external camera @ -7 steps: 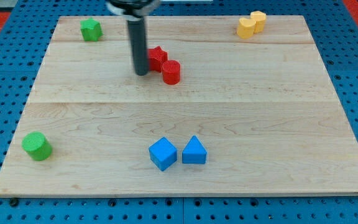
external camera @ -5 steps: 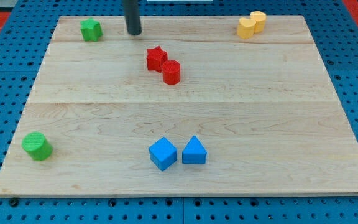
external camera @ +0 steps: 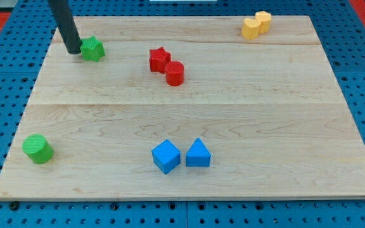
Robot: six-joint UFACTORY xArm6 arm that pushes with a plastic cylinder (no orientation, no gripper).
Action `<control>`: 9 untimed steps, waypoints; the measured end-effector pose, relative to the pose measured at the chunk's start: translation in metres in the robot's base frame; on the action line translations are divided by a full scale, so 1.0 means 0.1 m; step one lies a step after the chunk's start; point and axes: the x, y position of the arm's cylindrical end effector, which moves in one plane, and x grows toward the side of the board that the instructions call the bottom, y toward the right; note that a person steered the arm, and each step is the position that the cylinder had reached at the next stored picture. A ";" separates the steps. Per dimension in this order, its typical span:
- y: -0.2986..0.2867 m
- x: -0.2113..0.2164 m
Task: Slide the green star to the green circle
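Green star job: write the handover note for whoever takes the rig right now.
My tip sits right beside the green star, on its left in the view, at the board's top left; contact cannot be told. The green circle lies at the bottom left, far from the star. Done: tip positioned at the star. Left: the rest of the slide down to the circle; from this side a push would send the star right, so reposition above it first.

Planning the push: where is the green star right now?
The green star sits near the board's top-left corner in the camera view, with my tip just at its left side.
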 end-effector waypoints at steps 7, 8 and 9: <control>-0.03 1.45; -0.08 1.17; -0.43 1.26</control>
